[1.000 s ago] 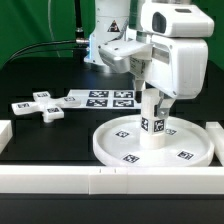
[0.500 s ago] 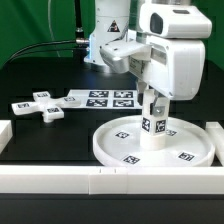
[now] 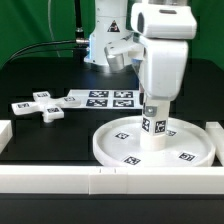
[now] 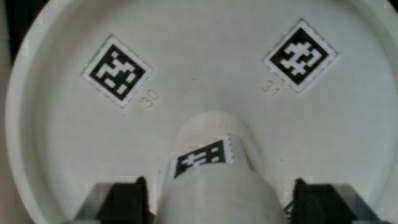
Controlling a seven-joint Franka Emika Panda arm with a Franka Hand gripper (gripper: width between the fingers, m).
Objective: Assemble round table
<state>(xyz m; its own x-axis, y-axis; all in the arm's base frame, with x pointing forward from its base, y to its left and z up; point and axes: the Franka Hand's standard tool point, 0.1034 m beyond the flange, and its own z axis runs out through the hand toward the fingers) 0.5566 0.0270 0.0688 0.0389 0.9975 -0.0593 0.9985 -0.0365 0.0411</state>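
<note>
The large round disc lies flat at the front of the table, tags up. The short cylinder leg stands upright at its middle. My gripper points straight down over the leg's top, one finger on each side. In the wrist view the leg rises between the dark fingers, and the gripper is closed on it. The disc's floor fills the rest of that view. The cross-shaped foot lies loose at the exterior view's left.
The marker board lies flat behind the disc, beside the foot. Long white border rails run along the front and at both sides. The arm's base stands at the back.
My hand has turned about its vertical axis over the leg. The leg's tag faces the same way as before, and the disc and foot have not moved.
</note>
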